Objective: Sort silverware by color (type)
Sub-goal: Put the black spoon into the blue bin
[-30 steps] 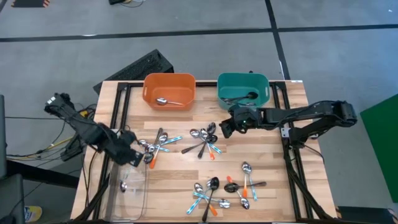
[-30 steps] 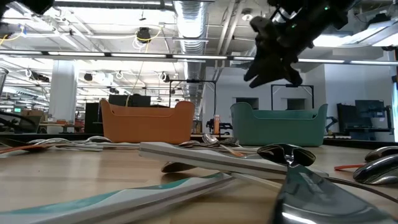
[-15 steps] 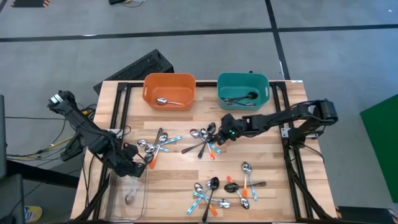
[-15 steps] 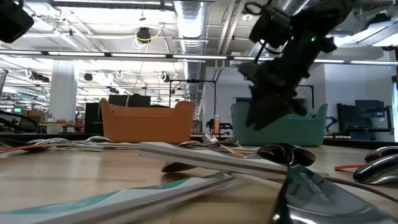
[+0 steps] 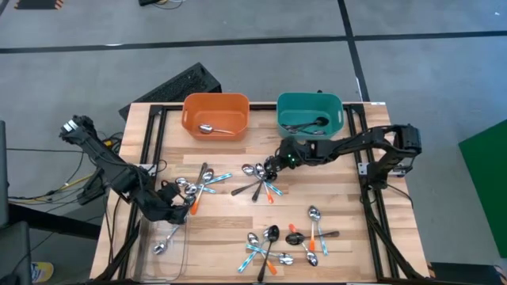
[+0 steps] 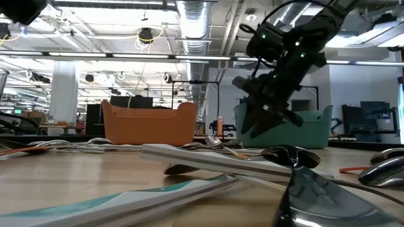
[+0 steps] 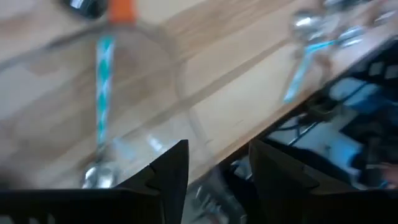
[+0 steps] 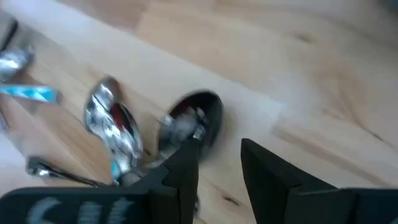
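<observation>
Spoons lie in clusters on the wooden table: one on the left [image 5: 198, 186], one in the middle [image 5: 260, 178], and others along the near edge [image 5: 269, 249]. My left gripper [image 7: 214, 152] hangs open over a clear tray [image 5: 186, 245], with nothing between its fingers. In the tray lies a light-blue-handled spoon [image 7: 102, 106]. My right gripper [image 8: 217, 158] is open just above the middle cluster. It stands over a dark spoon bowl [image 8: 199, 118], beside a shiny one [image 8: 112, 124], touching neither as far as I can see.
An orange bin [image 5: 215, 103] with one spoon and a teal bin [image 5: 309, 103] with dark spoons stand at the table's far edge. More spoons lie at the near right [image 5: 313, 229]. Bare wood lies between the bins and the clusters.
My right gripper has come down and toward the table's left, onto the middle cluster. My left gripper has sunk a little over the clear tray. The light-blue spoon that hung below it now lies flat in the tray.
</observation>
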`<state>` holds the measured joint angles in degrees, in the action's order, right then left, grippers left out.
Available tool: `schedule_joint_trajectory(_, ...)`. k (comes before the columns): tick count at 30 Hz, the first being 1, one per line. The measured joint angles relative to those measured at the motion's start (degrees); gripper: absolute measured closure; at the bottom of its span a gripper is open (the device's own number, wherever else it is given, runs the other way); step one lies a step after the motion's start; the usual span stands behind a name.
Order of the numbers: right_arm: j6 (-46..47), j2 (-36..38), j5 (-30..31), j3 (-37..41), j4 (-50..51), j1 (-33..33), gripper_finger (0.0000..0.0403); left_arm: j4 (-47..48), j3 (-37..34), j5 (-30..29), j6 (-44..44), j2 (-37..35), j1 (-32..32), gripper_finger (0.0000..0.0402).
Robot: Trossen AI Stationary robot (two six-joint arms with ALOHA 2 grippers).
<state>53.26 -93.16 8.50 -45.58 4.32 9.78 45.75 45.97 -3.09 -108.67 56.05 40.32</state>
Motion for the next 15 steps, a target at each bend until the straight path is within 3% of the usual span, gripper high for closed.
schedule_joint_trajectory(5,-1.2,-2.0,-6.1,0.0,-4.1,2.7,0.0258,-0.1,2.2,-7.7,3.7,-0.1,0.0,0.0255)
schedule_joint_trajectory(10,-0.6,-3.2,-10.5,0.0,-4.7,3.1,0.0258,-0.4,2.4,-11.3,3.7,-0.1,0.0,0.0255)
schedule_joint_trajectory(15,-6.2,1.4,-9.6,0.0,-2.3,-0.3,0.0259,-3.5,2.4,-18.0,8.7,0.1,-0.5,0.0255)
